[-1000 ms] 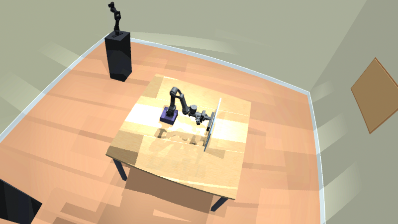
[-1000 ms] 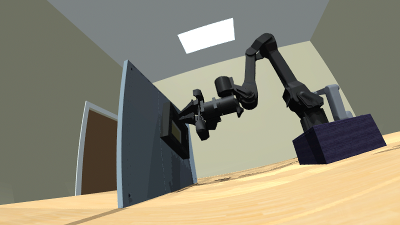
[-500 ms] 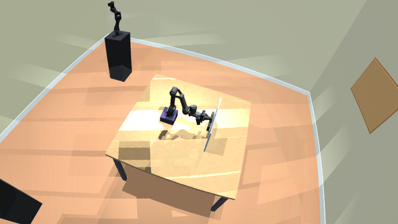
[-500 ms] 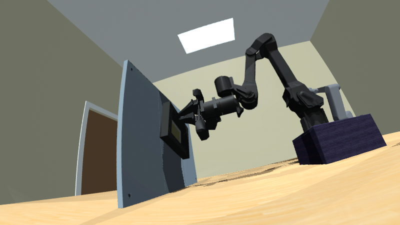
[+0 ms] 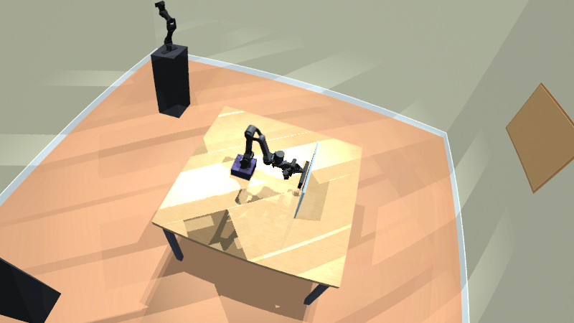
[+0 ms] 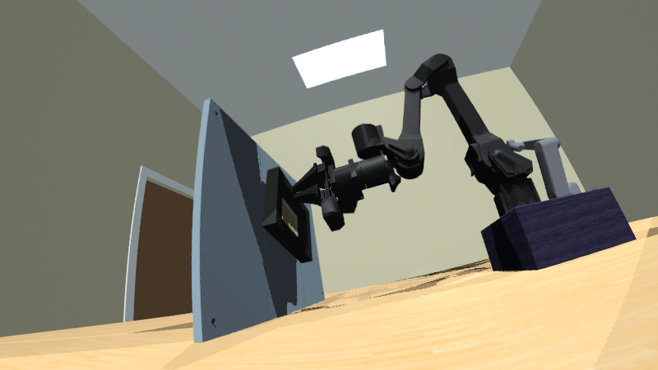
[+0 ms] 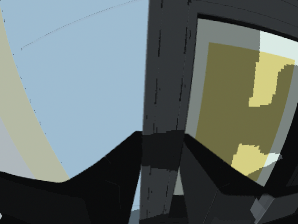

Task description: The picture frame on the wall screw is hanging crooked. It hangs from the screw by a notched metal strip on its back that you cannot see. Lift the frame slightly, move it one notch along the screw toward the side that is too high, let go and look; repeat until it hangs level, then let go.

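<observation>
The black picture frame hangs against the upright blue panel. In the exterior view it looks tilted, its far end lower than its near end. Its picture shows yellow. My gripper is shut on the frame's top bar, near the bar's middle, with one finger above it and one below. In the wrist view that bar runs up between the fingertips. The screw and the notched strip are hidden behind the frame.
The panel stands on the wooden table. The arm's purple base block faces it. A grey arm-like shape shows behind the block. Another black arm stands on a black pedestal away from the table.
</observation>
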`<state>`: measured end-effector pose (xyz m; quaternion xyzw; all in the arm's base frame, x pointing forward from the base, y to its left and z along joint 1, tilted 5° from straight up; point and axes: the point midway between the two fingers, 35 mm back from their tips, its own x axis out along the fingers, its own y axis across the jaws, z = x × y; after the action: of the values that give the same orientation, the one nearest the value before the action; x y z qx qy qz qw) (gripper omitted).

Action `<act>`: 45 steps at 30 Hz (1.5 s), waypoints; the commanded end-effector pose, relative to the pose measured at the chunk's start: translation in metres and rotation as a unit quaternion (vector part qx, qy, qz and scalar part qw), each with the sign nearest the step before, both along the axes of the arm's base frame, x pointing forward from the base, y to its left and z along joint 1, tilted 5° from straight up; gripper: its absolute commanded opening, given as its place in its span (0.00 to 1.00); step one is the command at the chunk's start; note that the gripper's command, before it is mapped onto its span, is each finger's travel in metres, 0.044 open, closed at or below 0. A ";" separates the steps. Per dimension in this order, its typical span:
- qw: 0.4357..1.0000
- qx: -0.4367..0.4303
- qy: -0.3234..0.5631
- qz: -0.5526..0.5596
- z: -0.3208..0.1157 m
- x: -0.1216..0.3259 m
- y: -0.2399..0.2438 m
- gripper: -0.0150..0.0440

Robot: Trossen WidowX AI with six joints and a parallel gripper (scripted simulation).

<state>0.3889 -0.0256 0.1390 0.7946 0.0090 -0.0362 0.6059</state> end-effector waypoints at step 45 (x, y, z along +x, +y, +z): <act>1.000 0.001 -0.014 -0.001 -0.004 0.000 0.004 0.25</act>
<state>0.3888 -0.0218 0.1357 0.7944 0.0030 -0.0273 0.6068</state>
